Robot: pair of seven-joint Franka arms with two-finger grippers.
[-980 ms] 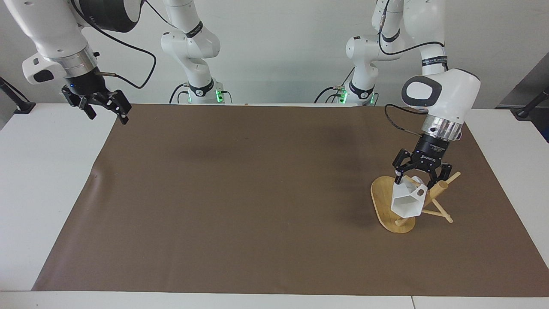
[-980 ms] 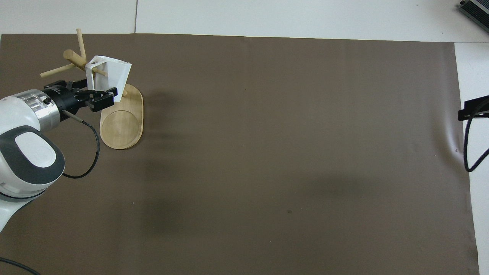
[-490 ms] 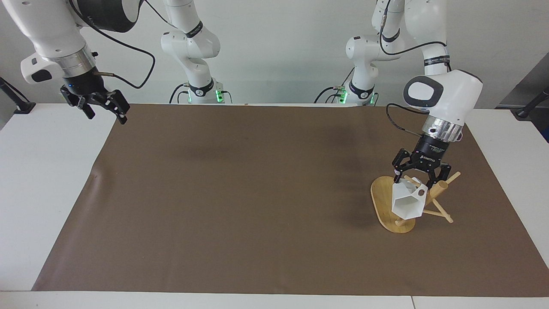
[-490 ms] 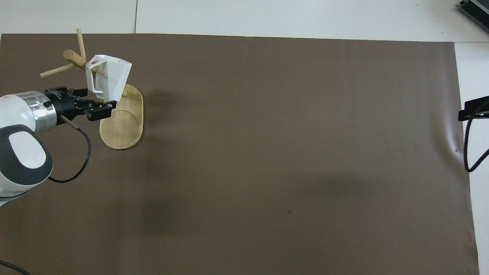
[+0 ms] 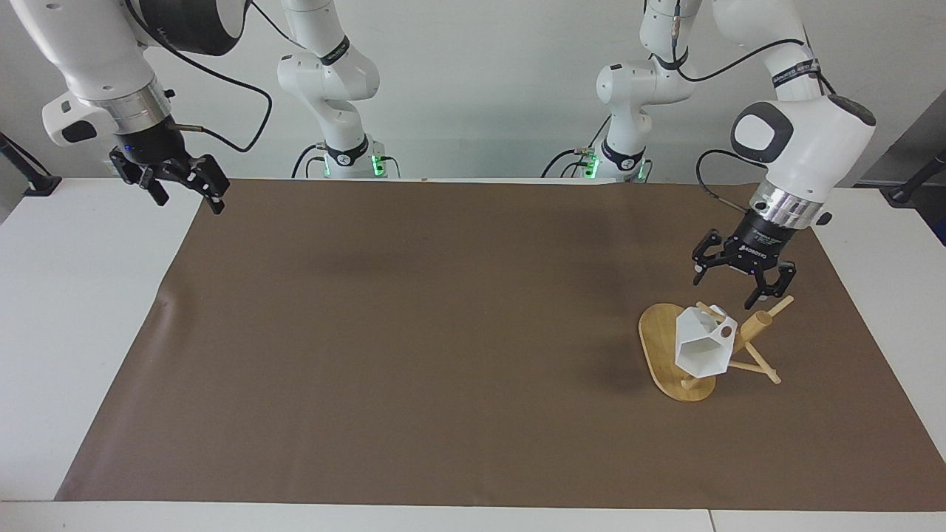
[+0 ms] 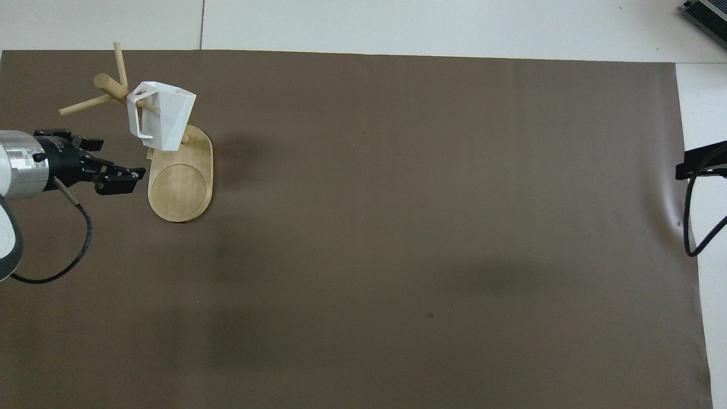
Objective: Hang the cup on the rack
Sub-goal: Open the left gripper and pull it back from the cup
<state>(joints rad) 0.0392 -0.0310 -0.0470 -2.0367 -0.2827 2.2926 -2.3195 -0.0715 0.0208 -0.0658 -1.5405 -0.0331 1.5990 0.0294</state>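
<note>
A: Facing view first: where was the cup [image 5: 702, 347], and why did it sit at that slant?

B: It hung on the rack [image 5: 676, 362], at the left arm's end of the table [image 5: 74, 295]. A thin peg passed through the open loop of its blocky handle, so the cup tipped with its six-sided mouth turned outward, over the oval base. Nothing else touched it.

A: And the fingers?

B: The left gripper [image 5: 741, 284] hovered above the rack, clear of the cup, its fingers spread apart and empty. I judged the hanging done. The right gripper [image 5: 185, 191] waited over the edge of the brown mat [image 5: 414, 332] at the right arm's end of the table, fingers likewise apart, holding nothing.

A: Materials?

B: The cup looked like hard white plastic, all flat facets and sharp edges. The rack was pale bamboo: smooth flat base, thick round post, slim crossing pegs. From overhead, the cup [image 6: 161, 116] covered part of the base [image 6: 180, 187], while the left gripper [image 6: 113, 179] stood beside it.
</note>
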